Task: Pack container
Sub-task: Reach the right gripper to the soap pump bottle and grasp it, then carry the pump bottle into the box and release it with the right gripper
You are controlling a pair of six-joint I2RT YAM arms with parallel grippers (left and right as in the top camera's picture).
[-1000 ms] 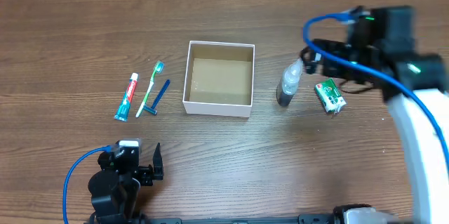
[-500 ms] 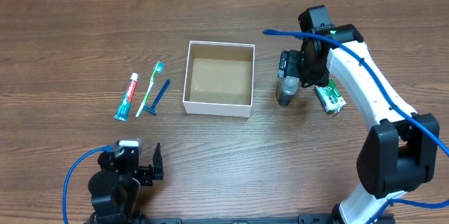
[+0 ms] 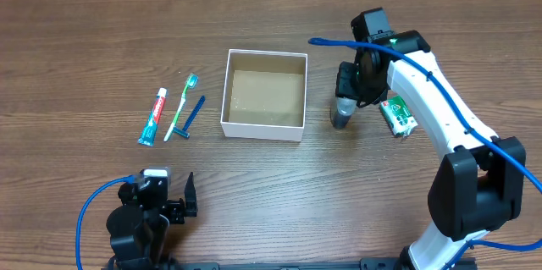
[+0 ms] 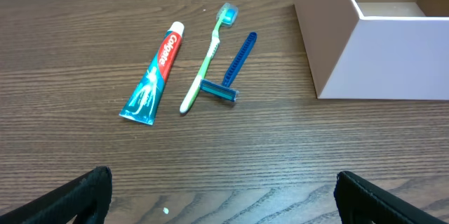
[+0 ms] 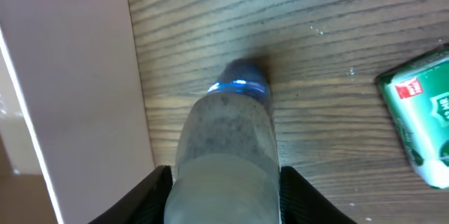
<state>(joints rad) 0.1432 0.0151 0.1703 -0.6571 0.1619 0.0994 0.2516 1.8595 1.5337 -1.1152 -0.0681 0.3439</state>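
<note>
Right end effector (image 5: 223, 197) lowered around upright bottle (image 5: 226, 129) — beside open-topped container (image 3: 262, 128).

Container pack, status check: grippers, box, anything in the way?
Left gripper open, holding nothing. Right gripper straddling upright bottle, grip unconfirmed. Container empty. Nothing between bottle and container.

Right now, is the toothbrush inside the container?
No, the toothbrush lies outside, to the left of the container.
</note>
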